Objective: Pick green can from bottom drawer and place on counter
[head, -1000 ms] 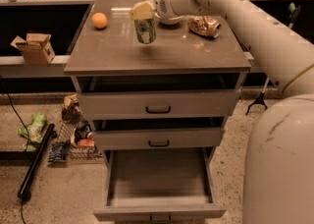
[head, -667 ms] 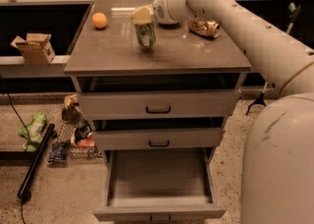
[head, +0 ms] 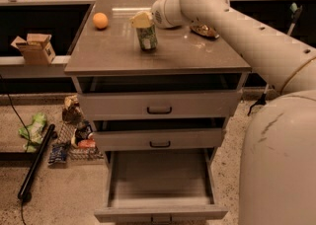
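Note:
The green can (head: 147,37) stands upright on the counter (head: 197,54), near its middle and a little to the left. My gripper (head: 141,20) sits right on the can's top, opening to let it go, and the white arm reaches in from the right. The bottom drawer (head: 160,213) is pulled open below, and its floor shows nothing in it.
An orange ball (head: 100,20) lies at the counter's back left. A gold-brown packet (head: 205,30) lies at the back right, partly behind my arm. The two upper drawers (head: 159,105) are shut. A cardboard box (head: 34,47), floor litter (head: 74,130) and a black pole (head: 34,162) are on the left.
The gripper has come down a little with the green can, whose base now rests on the counter. The drawers and the ball have not moved.

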`<move>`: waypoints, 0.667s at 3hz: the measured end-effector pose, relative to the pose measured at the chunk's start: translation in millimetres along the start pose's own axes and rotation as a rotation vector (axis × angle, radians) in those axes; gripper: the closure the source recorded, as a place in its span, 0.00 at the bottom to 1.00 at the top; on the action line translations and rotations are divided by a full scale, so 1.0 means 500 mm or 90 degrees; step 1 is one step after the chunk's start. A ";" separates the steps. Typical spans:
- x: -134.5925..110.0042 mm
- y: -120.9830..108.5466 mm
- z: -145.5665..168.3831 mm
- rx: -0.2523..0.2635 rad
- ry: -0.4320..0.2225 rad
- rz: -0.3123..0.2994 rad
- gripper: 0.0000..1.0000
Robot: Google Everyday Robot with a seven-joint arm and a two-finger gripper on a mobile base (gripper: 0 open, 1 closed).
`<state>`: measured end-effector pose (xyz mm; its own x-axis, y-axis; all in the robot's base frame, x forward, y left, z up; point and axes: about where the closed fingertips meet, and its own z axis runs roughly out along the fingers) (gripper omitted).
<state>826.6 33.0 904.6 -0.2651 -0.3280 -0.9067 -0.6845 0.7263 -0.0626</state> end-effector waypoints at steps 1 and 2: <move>0.004 -0.006 -0.004 0.016 -0.001 -0.003 0.36; 0.009 -0.011 -0.009 0.024 -0.002 -0.002 0.13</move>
<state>825.9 24.9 903.0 -0.2613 -0.3279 -0.9078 -0.6593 0.7476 -0.0802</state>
